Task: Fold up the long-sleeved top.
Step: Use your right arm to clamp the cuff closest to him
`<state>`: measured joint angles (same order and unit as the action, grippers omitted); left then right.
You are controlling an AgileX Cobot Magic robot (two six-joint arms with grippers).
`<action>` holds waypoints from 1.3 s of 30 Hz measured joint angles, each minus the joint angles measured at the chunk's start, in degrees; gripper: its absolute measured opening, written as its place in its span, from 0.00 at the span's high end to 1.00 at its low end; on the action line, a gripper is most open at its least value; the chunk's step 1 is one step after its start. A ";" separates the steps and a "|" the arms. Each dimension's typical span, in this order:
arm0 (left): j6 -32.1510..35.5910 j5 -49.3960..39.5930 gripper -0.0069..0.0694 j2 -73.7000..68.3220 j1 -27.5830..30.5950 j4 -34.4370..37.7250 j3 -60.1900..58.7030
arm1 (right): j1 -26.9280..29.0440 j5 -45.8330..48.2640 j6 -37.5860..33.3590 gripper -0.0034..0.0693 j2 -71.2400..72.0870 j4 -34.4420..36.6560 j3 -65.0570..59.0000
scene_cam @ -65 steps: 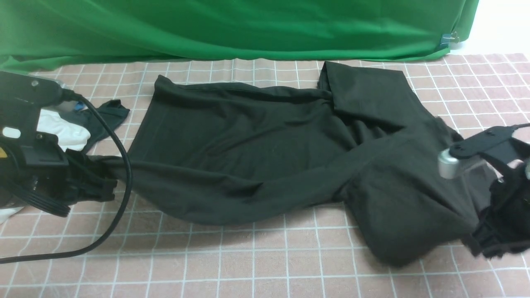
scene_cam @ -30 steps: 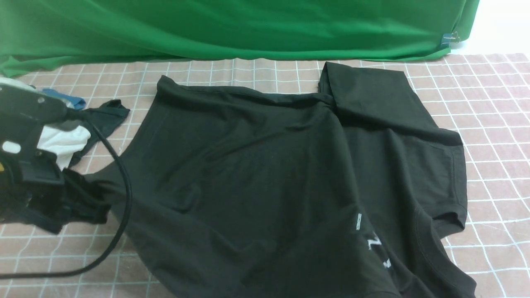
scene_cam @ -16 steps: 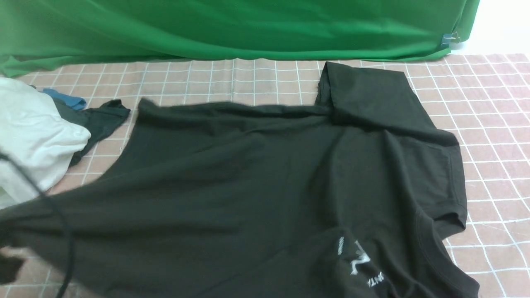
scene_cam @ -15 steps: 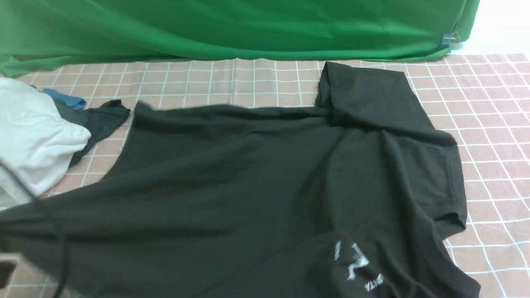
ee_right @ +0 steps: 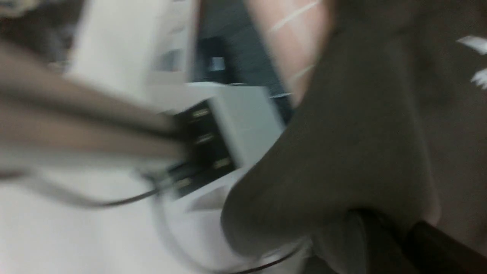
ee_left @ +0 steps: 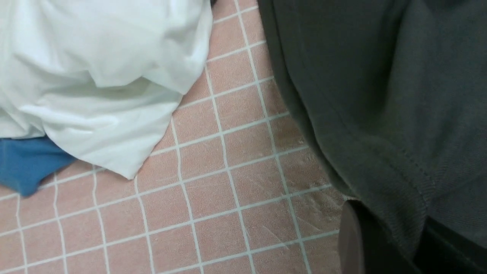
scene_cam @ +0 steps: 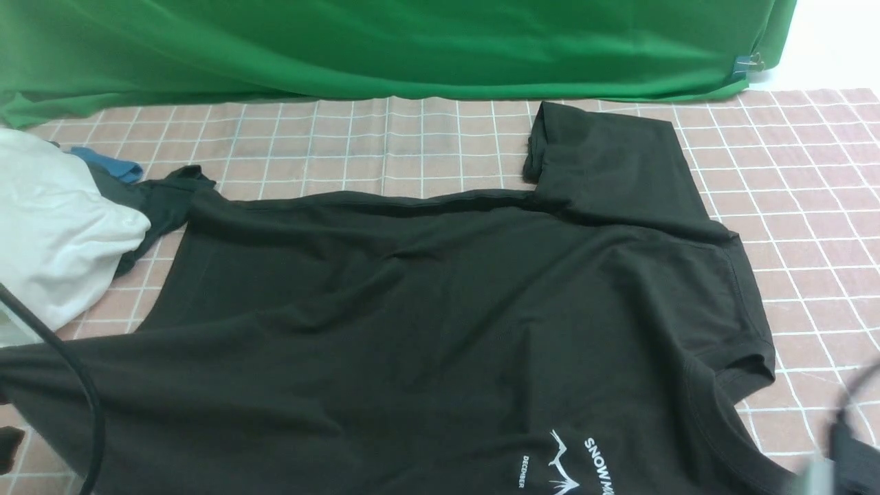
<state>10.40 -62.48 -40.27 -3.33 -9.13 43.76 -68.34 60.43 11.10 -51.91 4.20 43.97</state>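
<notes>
The long-sleeved top is a large black garment spread nearly flat across the checked table, with white lettering at the near edge. One sleeve lies folded at the back right. In the left wrist view my left gripper is shut on the top's stitched edge, well above the table. In the blurred right wrist view my right gripper is shut on a bunch of the top's fabric. In the front view only a blurred part of my right arm shows, at the lower right corner.
A white cloth bundle lies at the far left, with a small dark cloth scrap and a blue piece beside it. My left arm's black cable loops over the near left. A green backdrop closes the back.
Both grippers have pulled the top toward the near edge. It has spread flatter, its far hem has slid nearer and the lettering has come into view. My left arm has left the front view.
</notes>
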 joint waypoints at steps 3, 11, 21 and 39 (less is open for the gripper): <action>0.00 0.06 0.86 0.00 0.00 0.00 0.00 | 3.74 -2.20 -0.28 0.88 -4.14 -3.48 1.92; 0.00 0.18 0.86 0.00 0.00 0.04 0.00 | 25.61 -7.25 -15.01 0.88 -15.93 0.56 8.30; 0.36 0.56 0.86 0.00 0.00 1.63 0.00 | 47.41 -8.73 -30.43 0.81 -39.63 9.60 19.80; 0.40 2.73 0.86 0.00 0.00 1.99 0.00 | 17.67 -1.05 -30.46 0.30 -21.13 6.34 4.61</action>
<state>10.80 -59.75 -40.27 -3.33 -7.14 43.76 -50.67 59.39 -19.36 -73.04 10.54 48.58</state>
